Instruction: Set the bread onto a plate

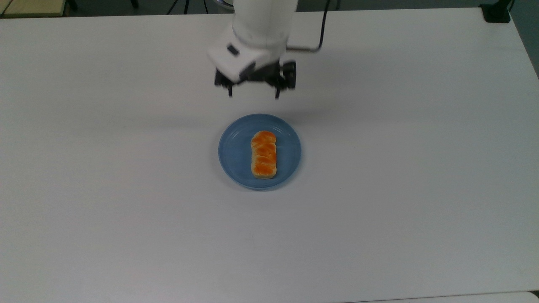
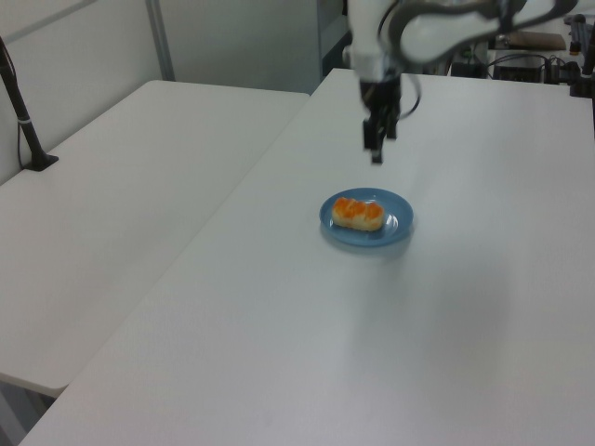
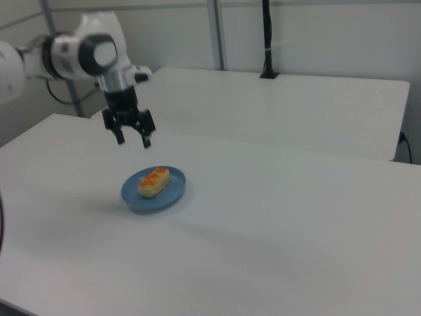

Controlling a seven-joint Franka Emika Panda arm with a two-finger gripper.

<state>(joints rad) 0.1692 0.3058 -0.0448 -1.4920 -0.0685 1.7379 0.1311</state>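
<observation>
The bread (image 1: 264, 154) (image 2: 359, 212) (image 3: 154, 182), an oblong orange-brown loaf with pale sides, lies flat in the middle of the round blue plate (image 1: 236, 151) (image 2: 398, 228) (image 3: 172, 193) on the white table. My gripper (image 1: 253, 92) (image 2: 376, 153) (image 3: 133, 141) hangs in the air well above the table, off the plate toward the top view's upper edge. Its fingers are spread wide apart with nothing between them.
The white table (image 1: 412, 168) stretches wide on all sides of the plate. A second white table (image 2: 121, 186) (image 3: 296, 112) adjoins it, with a black post (image 2: 26, 130) (image 3: 267, 39) clamped at its edge. A dark cable (image 1: 322, 29) hangs off the arm.
</observation>
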